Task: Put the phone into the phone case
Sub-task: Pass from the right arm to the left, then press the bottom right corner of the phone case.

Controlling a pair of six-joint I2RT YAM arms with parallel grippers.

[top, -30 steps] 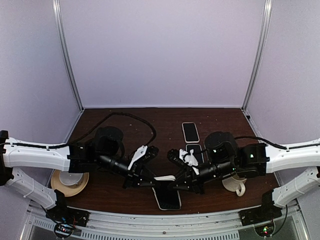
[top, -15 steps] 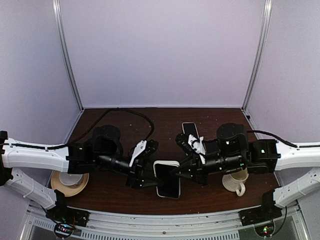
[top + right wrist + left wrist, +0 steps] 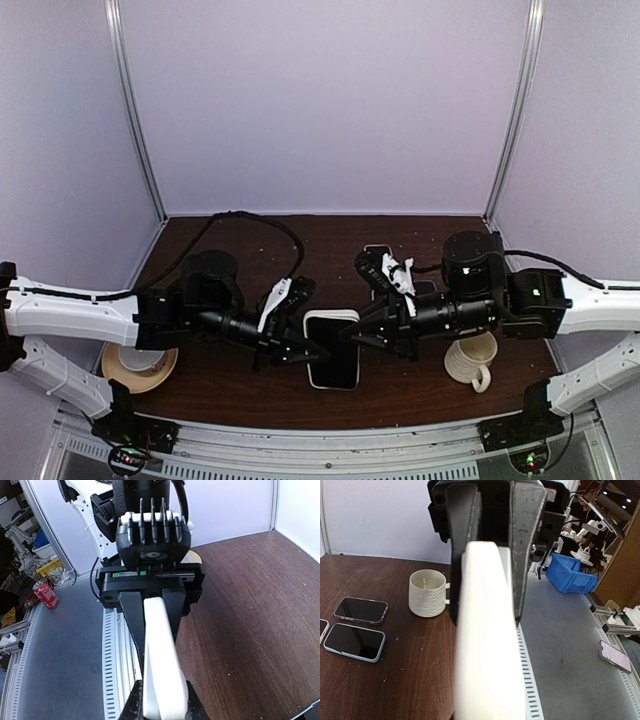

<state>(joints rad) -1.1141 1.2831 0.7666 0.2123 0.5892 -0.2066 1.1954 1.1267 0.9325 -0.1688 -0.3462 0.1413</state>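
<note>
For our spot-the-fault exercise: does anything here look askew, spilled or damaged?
Nothing spilled or damaged. One oddity: the cased phone hangs above the table, clamped by its side edges between the left gripper and right gripper. The mug stands upright.

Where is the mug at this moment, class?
In the top view the mug stands on the right side of the table, near the front edge, close beside the right arm on its near side.
</note>
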